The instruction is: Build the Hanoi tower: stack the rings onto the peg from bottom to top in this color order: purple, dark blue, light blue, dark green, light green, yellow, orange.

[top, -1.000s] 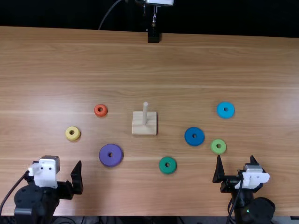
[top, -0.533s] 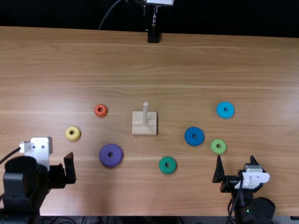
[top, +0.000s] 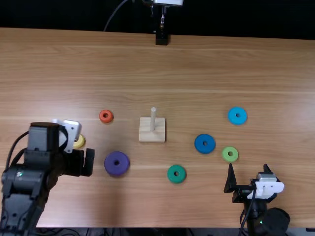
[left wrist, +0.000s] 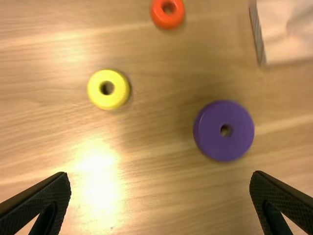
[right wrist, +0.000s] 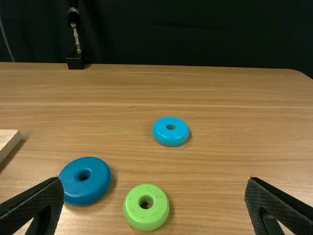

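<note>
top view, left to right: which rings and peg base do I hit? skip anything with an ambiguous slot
yellow ring → purple ring → peg base → dark green ring → dark blue ring → light blue ring

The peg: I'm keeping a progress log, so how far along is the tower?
Nothing is stacked: the peg is bare. In hand: nothing; the left gripper and right gripper are open. Left to do: the purple ring, then dark blue ring, light blue ring, dark green ring, light green ring, yellow ring and orange ring, all lying apart on the table.
</note>
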Available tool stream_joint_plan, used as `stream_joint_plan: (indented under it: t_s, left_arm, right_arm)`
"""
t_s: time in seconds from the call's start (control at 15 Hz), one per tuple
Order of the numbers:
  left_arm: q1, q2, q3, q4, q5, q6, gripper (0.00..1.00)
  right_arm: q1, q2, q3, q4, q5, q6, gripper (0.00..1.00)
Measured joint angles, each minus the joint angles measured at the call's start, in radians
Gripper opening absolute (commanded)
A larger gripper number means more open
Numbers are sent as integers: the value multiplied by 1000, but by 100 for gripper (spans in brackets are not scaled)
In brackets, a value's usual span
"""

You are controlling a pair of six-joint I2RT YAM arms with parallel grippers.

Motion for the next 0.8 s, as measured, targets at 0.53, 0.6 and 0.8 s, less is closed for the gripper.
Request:
stream_joint_plan:
  t_s: [0.53,0.6,0.8]
  left_arm:
    - [-345,296,0,166,-125,57,100]
    - [-345,319,0,181,-126,57,100]
    - [-350,370,0,186,-130,58,100]
  right_arm:
    - [0,0,0,0,0,0,100]
    - [0,0,0,0,0,0,100]
    - [0,0,0,0,0,0,100]
